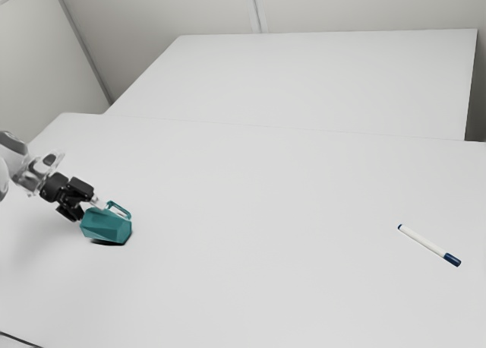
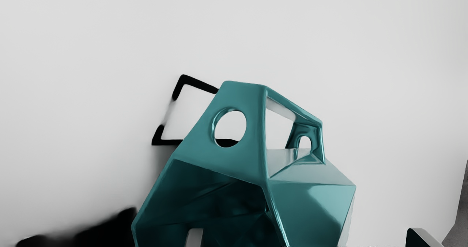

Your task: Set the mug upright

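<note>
The teal faceted mug point(image 1: 106, 226) lies tipped on its side near the exterior view's left edge, its handle point(image 1: 120, 209) on the upper side. My black gripper point(image 1: 89, 205) is right at the mug, by the end nearer the arm. In the wrist view the open mouth of the mug point(image 2: 307, 206) faces my hand. My gripper point(image 2: 307, 238) is open there, with one of its fingers point(image 2: 195, 238) in front of or inside the dark mouth and the other standing apart beyond the mug's outer wall. Any contact is unclear.
A white marker with dark blue ends point(image 1: 429, 245) lies on the white table point(image 1: 266, 211), far off toward the exterior view's right. Behind stands another white surface point(image 1: 304, 74) against the walls. A dark line crosses the exterior view's lower left corner.
</note>
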